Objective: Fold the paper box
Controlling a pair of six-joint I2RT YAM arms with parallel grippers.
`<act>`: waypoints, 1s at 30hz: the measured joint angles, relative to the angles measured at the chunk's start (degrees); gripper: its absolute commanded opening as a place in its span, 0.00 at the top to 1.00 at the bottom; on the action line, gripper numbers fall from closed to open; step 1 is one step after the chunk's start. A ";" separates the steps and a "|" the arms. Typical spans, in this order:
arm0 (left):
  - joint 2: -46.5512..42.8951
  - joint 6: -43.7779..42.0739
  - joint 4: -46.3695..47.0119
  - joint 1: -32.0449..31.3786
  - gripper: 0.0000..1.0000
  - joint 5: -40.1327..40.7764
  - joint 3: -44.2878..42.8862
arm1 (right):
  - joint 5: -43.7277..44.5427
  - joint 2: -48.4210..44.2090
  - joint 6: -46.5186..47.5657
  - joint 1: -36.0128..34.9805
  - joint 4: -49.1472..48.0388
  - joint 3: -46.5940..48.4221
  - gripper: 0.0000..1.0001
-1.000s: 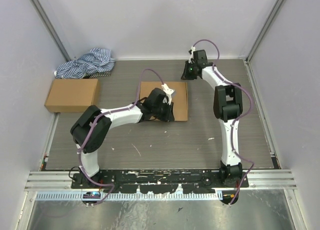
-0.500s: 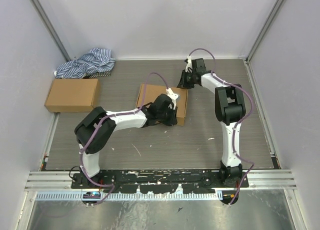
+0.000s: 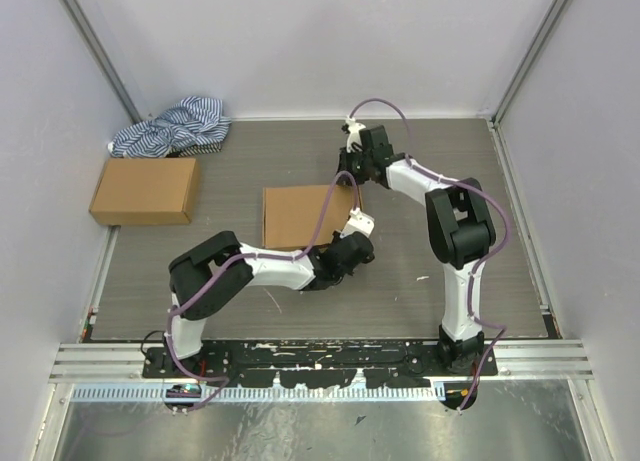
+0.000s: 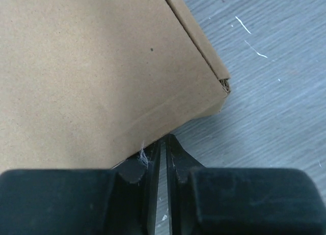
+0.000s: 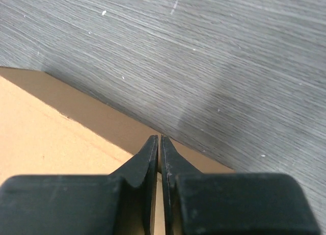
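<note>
Plainly, we had both grippers clenched on nothing: the paper box [image 4: 86, 67] lay on the surface [image 5: 229, 67] just ahead of the left gripper [image 4: 163, 141], and the right gripper [image 5: 159, 139] sat at its edge.

- Paper box [image 3: 298, 215] lies flat on the table [image 3: 420, 271]
- Left gripper [image 3: 347, 249] at its near right corner
- Right gripper [image 3: 352, 177] at its far right corner
- Sealed carton [image 3: 145, 190] and striped cloth [image 3: 172, 127] well apart, left

The flat cardboard paper box [image 3: 300, 216] and oblong cardboard carton [image 3: 145, 191] are plain brown. The crumpled cloth [image 3: 175, 126] is blue-and-white striped; the wood-grain table [image 3: 400, 291], grey.
</note>
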State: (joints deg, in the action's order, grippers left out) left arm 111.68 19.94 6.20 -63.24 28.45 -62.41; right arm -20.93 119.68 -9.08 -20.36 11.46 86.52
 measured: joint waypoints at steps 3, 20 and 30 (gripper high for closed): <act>1.33 0.11 -0.52 -0.87 0.82 4.31 -1.38 | 2.51 -1.57 0.07 -2.12 -4.17 -2.93 0.87; -14.95 1.70 -9.60 -5.60 0.57 5.66 7.67 | 7.48 -7.52 -1.68 -7.06 -0.33 -6.67 0.86; -27.12 9.55 -12.52 -7.65 0.54 6.73 15.98 | 5.60 -2.84 -3.10 -8.44 14.43 5.90 0.84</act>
State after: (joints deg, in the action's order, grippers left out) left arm 84.55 29.50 -6.33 -70.89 35.18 -46.44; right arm -15.33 116.84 -12.19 -28.80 25.89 92.42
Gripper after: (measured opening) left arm 0.458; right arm 0.143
